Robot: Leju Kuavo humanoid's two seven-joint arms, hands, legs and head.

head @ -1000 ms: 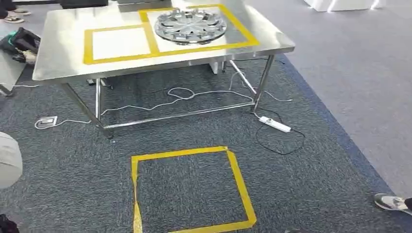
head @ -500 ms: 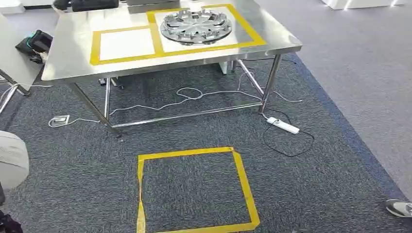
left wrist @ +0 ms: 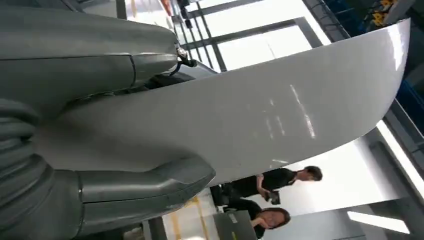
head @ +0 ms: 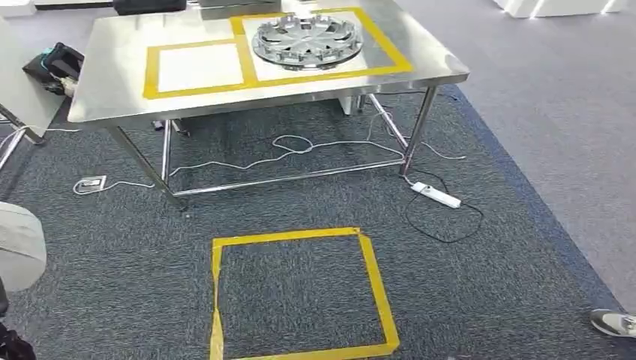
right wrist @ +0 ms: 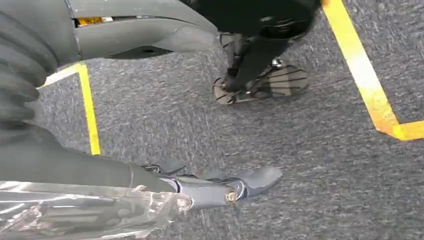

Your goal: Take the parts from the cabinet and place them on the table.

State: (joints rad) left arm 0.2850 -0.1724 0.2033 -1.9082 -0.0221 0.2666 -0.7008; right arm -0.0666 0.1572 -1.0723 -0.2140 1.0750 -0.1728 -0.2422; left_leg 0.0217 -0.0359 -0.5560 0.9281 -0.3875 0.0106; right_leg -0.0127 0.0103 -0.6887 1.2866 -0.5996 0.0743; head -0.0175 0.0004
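A steel table (head: 112,90) stands ahead with two yellow-taped rectangles on top. A silver wheel cover (head: 307,39) lies in the right rectangle, and the left rectangle (head: 196,67) is bare. My left hand (left wrist: 90,75) grips a large white curved panel (left wrist: 260,115), its thumb (left wrist: 150,185) under the panel's edge and its fingers over it. A pale end of that panel (head: 19,247) shows at the left edge of the head view. My right hand (right wrist: 100,165) hangs over the carpet with its fingers (right wrist: 235,185) stretched out, holding nothing.
A yellow tape square (head: 375,285) marks the carpet before the table. White cables (head: 292,144) and a power strip (head: 435,196) lie under and beside the table's right legs. A black bag (head: 52,64) sits at far left. A person's shoe (head: 613,322) is at bottom right.
The camera has swung a little, so the table and floor square sit further right and slightly lower in the picture. The white panel stays in my left hand.
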